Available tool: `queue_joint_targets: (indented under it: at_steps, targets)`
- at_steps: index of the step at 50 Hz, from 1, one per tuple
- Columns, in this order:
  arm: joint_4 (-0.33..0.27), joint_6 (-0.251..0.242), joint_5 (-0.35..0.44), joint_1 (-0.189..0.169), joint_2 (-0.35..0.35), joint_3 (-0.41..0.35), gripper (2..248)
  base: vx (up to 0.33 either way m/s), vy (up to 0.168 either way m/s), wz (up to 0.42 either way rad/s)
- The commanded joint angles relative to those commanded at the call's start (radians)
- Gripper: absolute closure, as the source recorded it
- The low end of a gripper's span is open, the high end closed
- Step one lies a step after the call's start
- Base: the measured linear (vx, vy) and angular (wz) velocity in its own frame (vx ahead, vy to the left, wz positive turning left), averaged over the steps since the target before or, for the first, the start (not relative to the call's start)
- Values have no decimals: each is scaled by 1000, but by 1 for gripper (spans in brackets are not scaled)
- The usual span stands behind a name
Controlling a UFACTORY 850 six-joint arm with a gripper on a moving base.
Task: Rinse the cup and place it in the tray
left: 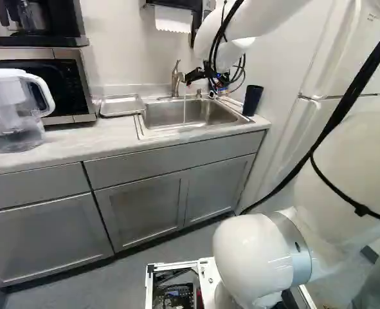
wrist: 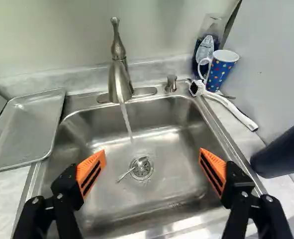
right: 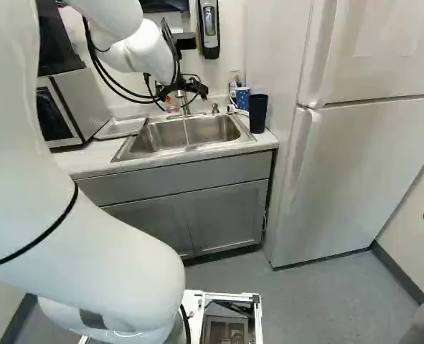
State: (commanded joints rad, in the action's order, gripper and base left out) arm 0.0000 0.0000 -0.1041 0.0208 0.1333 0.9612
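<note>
Water pitcher (left: 13, 106) stands on the tabletop (left: 61, 145), in front of the microwave (left: 67, 84). The tray (wrist: 27, 129) lies beside the sink (wrist: 94, 204). Faucet (wrist: 120, 74) is running; the water stream (wrist: 126, 119) falls into the basin. A spoon (wrist: 143, 161) lies at the drain (wrist: 146, 171). Gripper (left: 202, 84) is above the sink, fingers spread wide, holding nothing. Blue dotted cup (wrist: 219, 72) stands upright by the sink's far corner, near a white-handled brush (wrist: 231, 107). Dark tumbler (wrist: 281, 152) stands beside the sink.
</note>
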Motion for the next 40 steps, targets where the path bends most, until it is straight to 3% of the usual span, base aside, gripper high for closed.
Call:
queue_joint_targets:
  at_steps: [40]
  targets:
    - [0, 0, 13, -128, 12, -11, 3, 0, 0, 0]
